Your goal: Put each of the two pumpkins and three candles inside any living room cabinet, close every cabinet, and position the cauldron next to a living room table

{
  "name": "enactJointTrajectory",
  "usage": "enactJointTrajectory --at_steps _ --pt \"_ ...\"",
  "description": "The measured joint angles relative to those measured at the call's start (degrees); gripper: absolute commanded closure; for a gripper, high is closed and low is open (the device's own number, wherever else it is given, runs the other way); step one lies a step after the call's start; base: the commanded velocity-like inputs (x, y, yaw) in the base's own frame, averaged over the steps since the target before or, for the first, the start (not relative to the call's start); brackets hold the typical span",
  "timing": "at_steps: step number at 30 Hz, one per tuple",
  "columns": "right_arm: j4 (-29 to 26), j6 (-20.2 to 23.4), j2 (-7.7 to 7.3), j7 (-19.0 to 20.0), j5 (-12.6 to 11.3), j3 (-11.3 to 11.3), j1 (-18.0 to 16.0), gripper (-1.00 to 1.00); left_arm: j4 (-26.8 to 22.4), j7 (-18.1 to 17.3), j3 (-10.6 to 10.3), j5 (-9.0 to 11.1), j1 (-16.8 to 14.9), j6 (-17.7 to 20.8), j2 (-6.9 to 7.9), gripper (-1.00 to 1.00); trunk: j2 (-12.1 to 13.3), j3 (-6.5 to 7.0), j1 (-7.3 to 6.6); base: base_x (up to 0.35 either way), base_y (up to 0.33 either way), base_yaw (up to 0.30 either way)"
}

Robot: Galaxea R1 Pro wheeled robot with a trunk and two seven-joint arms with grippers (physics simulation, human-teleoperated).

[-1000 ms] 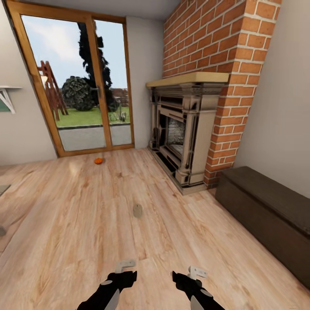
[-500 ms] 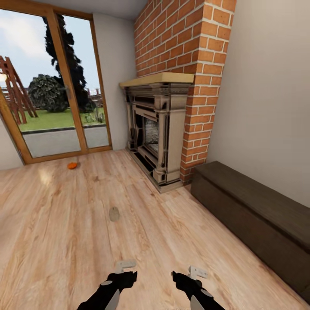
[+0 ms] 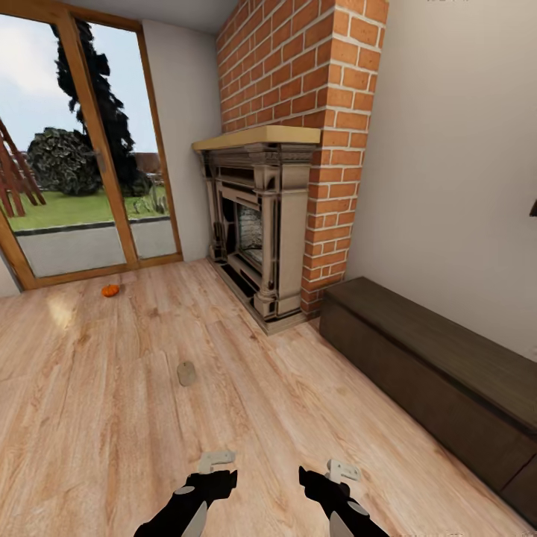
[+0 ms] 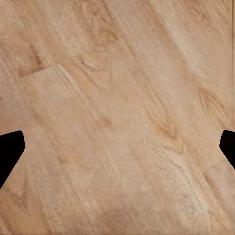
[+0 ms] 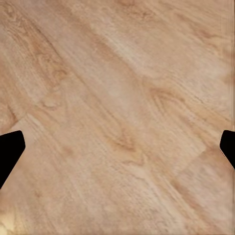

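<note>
Far left in the head view, the glass patio door is cut off by the frame edge, wood frame and garden behind it. A small orange ribbed pumpkin sits on the light plank floor just in front of that door. Nearer the middle of the floor there's a stubby tan candle, kinda blurry, can't tell if it's upright or on its side. Bottom centre, the left tool and right tool hang low over bare boards; in both wrist views the black fingertips sit far apart, so both are spread wide and hold nothing. Then the carved fireplace against red brick, and on the right the long dark wood-grain cabinet, fronts flush, its far end cut off.
</note>
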Motion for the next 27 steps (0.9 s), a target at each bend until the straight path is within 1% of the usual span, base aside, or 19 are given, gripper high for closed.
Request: enactJointTrajectory --at_steps 5,9,14,27 --pt "-0.01 0.03 0.0 0.0 -0.38 0.0 0.0 -1.0 0.01 -0.08 -0.01 0.0 -0.01 0.0 0.0 -1.0 0.0 0.0 0.01 -0.081 0.018 -0.268" --pt "-0.01 0.06 -0.03 0.0 -1.02 0.0 0.01 -1.0 0.01 -0.12 -0.01 0.0 -0.01 0.0 0.0 -1.0 0.0 0.0 0.02 -0.207 0.089 -0.287" --pt "-0.01 0.05 -0.01 0.0 -1.21 0.0 0.01 -1.0 0.01 -0.17 -0.04 0.0 -0.01 0.0 -0.01 -1.0 0.0 0.0 0.02 -0.199 0.104 -0.29" --pt "-0.01 0.08 0.0 0.0 -1.23 0.0 0.01 -1.0 0.01 -0.17 -0.04 0.0 -0.01 -0.02 0.0 -1.0 0.0 0.0 0.0 -0.016 0.05 -0.29"
